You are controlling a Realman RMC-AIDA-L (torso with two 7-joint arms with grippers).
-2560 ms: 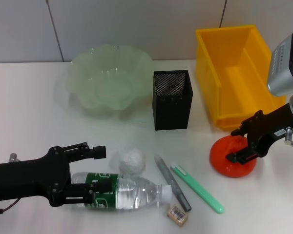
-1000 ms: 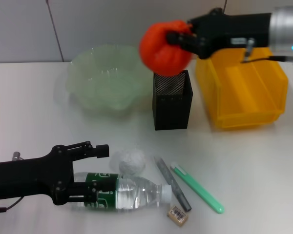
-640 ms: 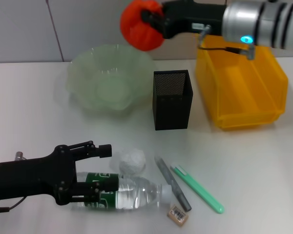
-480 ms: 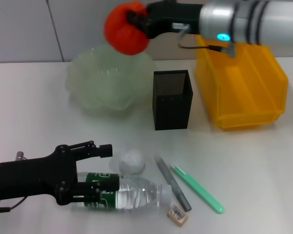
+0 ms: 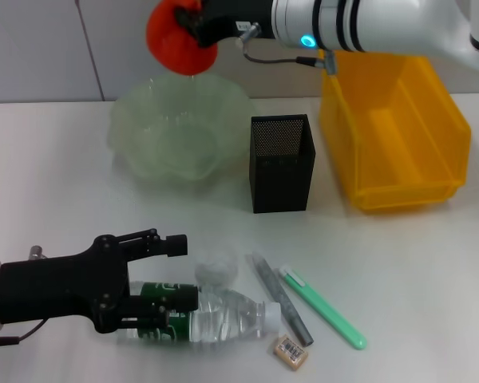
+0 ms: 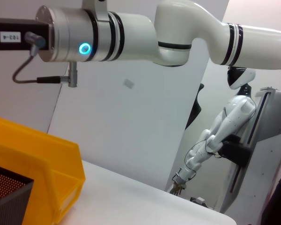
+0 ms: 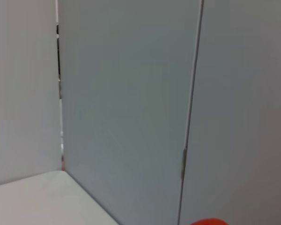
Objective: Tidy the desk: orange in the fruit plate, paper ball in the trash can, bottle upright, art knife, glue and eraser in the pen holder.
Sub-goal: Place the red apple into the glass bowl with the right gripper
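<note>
Head view: my right gripper (image 5: 193,22) grips the orange (image 5: 176,40) above the fruit plate's (image 5: 136,148) far edge; my left gripper (image 5: 172,271) hovers above the bottle (image 5: 223,315), spread.

Your right arm reaches across high, its right gripper (image 5: 193,22) clamped on the orange (image 5: 174,41). Your left gripper (image 5: 161,271) sits low — fingers spread above the lying bottle (image 5: 211,313).
</note>
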